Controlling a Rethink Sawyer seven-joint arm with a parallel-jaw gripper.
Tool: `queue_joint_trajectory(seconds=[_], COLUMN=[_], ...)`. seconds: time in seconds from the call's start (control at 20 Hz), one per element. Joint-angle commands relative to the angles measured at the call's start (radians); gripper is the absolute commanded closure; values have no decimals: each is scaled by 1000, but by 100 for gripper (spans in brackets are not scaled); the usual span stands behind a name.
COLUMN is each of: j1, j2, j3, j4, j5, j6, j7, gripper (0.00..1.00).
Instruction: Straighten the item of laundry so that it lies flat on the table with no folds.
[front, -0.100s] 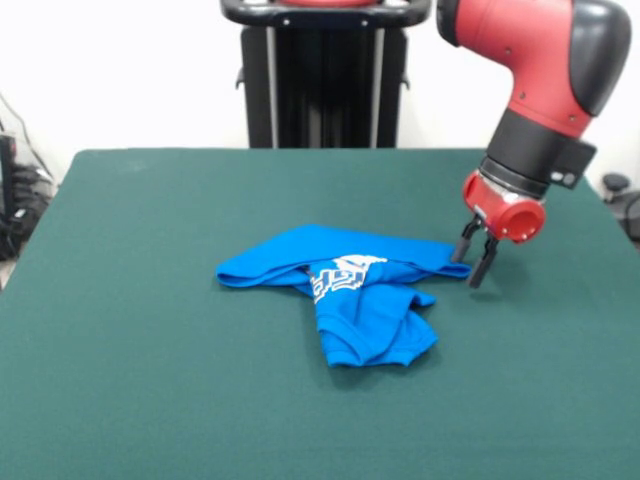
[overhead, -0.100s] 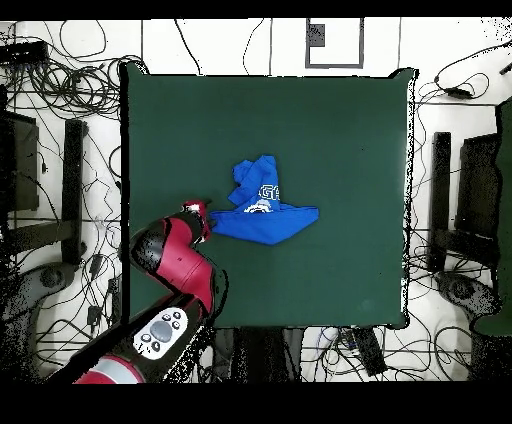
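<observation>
Blue item of laundry (front, -0.100s: 350, 290) lying crumpled near the middle of the green bench (front, -0.100s: 150, 380), far from flat. One long band of cloth stretched sideways, ending in a thin point at the end effector (front, -0.100s: 476, 256); a second lobe folded over and hanging toward the near edge in the front view. White lettering partly visible at the junction of the two, bunched and unreadable. In the overhead view, garment (overhead, -0.100s: 262, 211) spread as a rough triangle with a rumpled knot on one side, set a little off centre on the bench (overhead, -0.100s: 340, 120). End effector (overhead, -0.100s: 205, 222) low over the cloth's pointed tip, dark fingers (front, -0.100s: 486, 262) widely parted, right at the fabric's edge; grip on the cloth impossible to confirm. Red arm (overhead, -0.100s: 175, 262) angled in from one bench side.
</observation>
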Motion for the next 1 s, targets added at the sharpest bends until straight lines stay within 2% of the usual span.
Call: queue_joint_trajectory(seconds=[0.05,1.0], j1=[-21,-55], j2=[-8,-29], j3=[69,93], j4=[36,56], j5=[-34,-75], j6=[84,70], j7=[145,120], gripper=[0,0])
